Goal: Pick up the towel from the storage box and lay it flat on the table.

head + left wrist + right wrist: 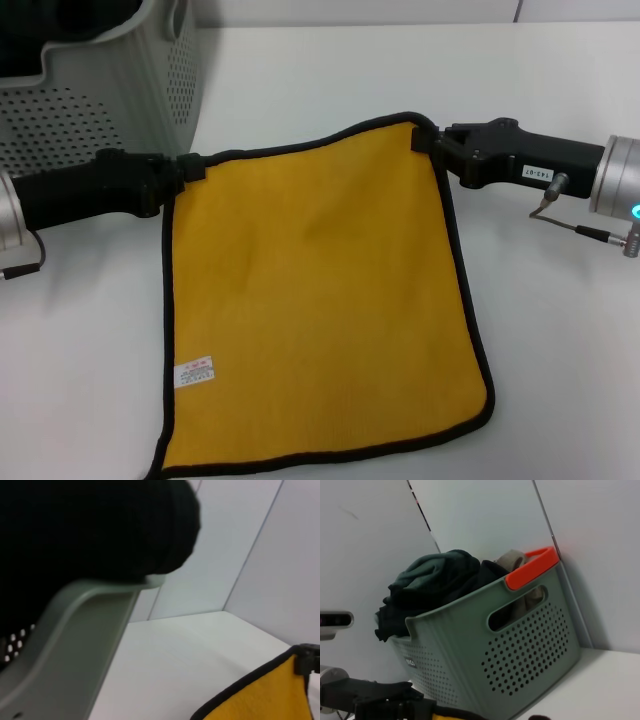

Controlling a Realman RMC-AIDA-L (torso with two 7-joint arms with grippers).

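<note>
A: Item 1, claws?
B: Left claw [188, 166] and right claw [424, 139] each clamp 1 far corner of the towel [315, 300].
A: Location? Markings?
B: Yellow side up on the tabletop [560, 330], beside the storage box [110, 90]. White label [194, 373], print unreadable.

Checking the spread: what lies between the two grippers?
In the head view, only the towel's far black-bound edge runs between the left gripper and the right gripper, each pinching a far corner, over the white table.
</note>
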